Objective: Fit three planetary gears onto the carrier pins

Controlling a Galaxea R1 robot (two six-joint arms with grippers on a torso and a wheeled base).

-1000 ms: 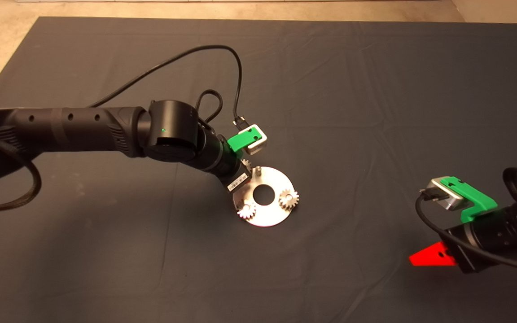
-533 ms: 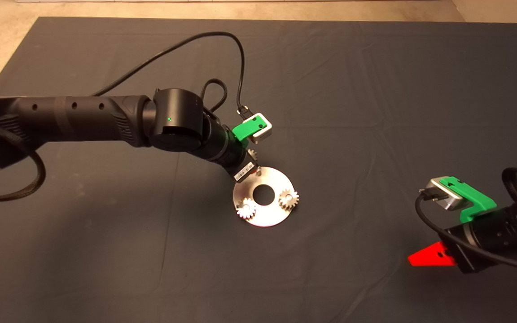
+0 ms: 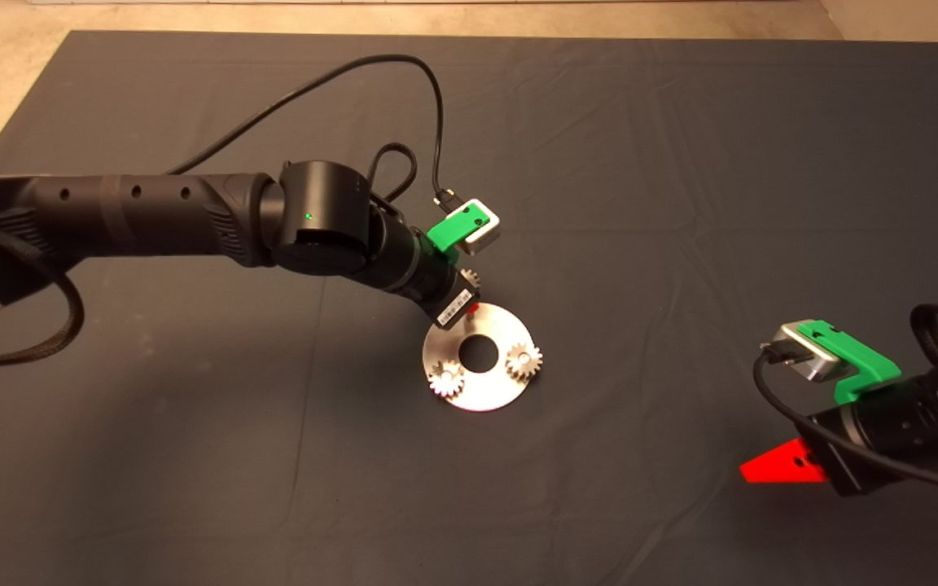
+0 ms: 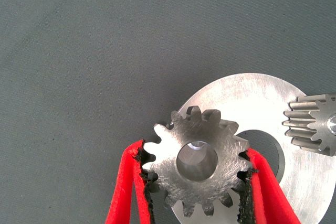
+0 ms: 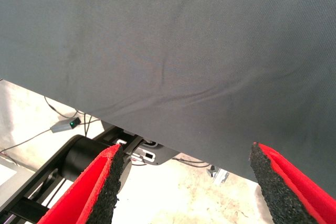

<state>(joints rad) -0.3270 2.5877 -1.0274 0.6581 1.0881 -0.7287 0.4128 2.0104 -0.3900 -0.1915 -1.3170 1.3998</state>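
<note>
Left pincer [image 4: 195, 182] has the third gear [image 4: 197, 163] clamped between its pads, right over the last pin [image 4: 198, 147] at the disc's [image 3: 492, 394] far-left edge, pin showing through the hole. Other two gears [image 3: 446, 379] [image 3: 523, 359] already sit on their pins, and right pincer [image 5: 186, 187] is parked wide apart at the mat's [image 3: 681, 163] lower right.

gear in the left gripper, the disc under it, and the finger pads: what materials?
Small toothed spur gear: looks like bare metal, silvery with fine machining scratches. Flat round silver disc: likely metal too, brushed and matte. Black pads on the red fingers of the left gripper: seemingly foam or rubber, with crumbly, ragged edges.
</note>
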